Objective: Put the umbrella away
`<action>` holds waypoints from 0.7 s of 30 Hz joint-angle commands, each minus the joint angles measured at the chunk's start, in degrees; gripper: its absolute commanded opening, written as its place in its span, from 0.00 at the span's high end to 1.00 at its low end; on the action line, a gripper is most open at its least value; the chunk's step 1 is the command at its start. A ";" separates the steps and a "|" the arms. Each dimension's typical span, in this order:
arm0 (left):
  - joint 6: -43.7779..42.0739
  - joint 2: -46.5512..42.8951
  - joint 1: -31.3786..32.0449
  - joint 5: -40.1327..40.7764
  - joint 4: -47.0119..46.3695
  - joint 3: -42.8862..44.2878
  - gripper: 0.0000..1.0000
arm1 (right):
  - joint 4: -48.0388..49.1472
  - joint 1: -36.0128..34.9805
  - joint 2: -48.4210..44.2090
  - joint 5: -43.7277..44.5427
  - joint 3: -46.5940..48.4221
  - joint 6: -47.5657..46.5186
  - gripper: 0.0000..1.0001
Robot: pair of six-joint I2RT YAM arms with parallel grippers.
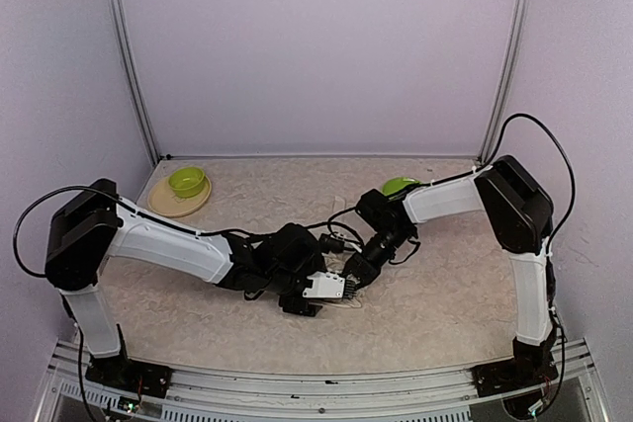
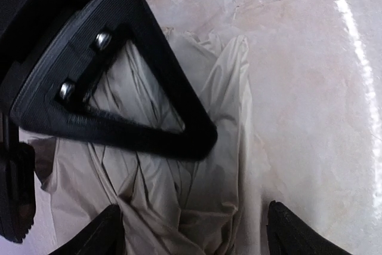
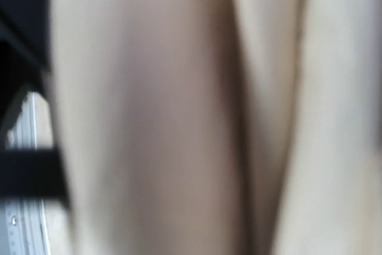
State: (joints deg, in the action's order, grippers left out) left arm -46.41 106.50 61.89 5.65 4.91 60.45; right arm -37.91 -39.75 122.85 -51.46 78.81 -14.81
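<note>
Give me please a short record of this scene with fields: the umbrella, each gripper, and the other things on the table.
umbrella: cream-beige folding fabric umbrella, crumpled at the centre of the beige marbled table
left gripper: open, fingers on either side of the fabric
right gripper: seemingly shut on a fold of fabric
elsewhere: lime-green round bowl on tan round plate, far left; second green item at the back, partly hidden

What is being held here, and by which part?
The right gripper seems to pinch the umbrella by its folded cloth; the left gripper stands open around the cloth, holding nothing.
</note>
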 commanded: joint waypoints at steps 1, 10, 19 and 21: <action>0.76 -8.95 -2.26 -5.07 -1.10 -5.50 0.04 | -5.78 -1.50 3.06 0.13 -2.42 -2.84 0.95; -1.21 -7.44 -2.92 -7.00 0.85 -5.44 0.01 | -4.13 -1.12 3.18 0.40 -1.99 -0.67 0.95; 1.92 2.47 -3.97 -8.07 2.89 -1.30 0.02 | -3.70 -1.12 2.25 -0.51 -1.83 -0.38 0.94; 1.81 4.76 -4.35 -7.74 6.62 0.73 0.08 | -4.05 -1.08 1.49 -0.82 -1.84 -0.87 0.91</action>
State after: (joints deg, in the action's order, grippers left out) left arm -45.60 105.89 58.33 -1.89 5.48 58.94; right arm -39.38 -40.16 123.26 -54.17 78.15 -15.38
